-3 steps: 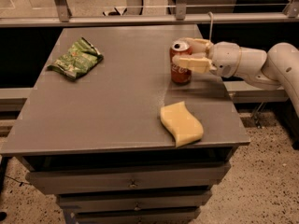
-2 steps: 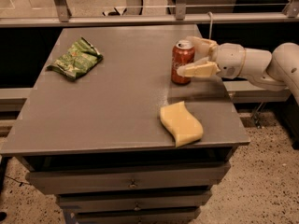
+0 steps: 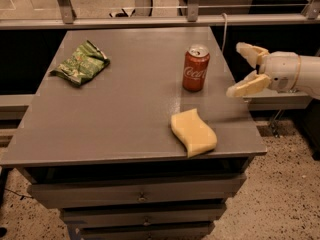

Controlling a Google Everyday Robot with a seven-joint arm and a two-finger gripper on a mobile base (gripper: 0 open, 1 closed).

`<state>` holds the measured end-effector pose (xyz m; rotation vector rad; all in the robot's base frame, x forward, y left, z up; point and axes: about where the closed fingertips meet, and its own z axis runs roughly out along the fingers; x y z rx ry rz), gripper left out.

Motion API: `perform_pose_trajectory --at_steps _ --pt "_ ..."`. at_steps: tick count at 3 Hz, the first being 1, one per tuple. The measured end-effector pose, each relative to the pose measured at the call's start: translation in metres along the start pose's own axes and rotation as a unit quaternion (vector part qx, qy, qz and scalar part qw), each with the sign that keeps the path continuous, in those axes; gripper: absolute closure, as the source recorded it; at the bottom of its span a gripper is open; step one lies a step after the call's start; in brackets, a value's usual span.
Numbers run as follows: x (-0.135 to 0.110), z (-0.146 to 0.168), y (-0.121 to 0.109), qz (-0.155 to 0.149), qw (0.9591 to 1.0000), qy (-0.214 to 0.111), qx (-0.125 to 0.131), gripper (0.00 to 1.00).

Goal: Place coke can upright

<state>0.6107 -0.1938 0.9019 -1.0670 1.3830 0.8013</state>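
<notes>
On the right half of the grey tabletop [image 3: 125,109], the coke can [image 3: 195,68] stands upright, its silver top facing up and the white script facing the camera. To the right of it, past the tabletop's right edge, the gripper [image 3: 235,69] hangs at about the can's height and apart from it. Its two pale fingers [image 3: 250,85] are spread wide with nothing between them, and they point toward the can. A wavy yellow sponge [image 3: 194,132] lies flat near the front right corner, in front of the can and not touching it. A crumpled green snack bag [image 3: 80,64] lies well apart, near the left edge. Grey drawers [image 3: 140,196] sit under the tabletop.
</notes>
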Motion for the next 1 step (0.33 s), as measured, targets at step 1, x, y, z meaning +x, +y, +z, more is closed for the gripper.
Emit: perform_pose_trajectory --at_steps 1 --pt "0.009 -0.0681 -0.0061 0.023 0.997 0.043 0.06 0.0"
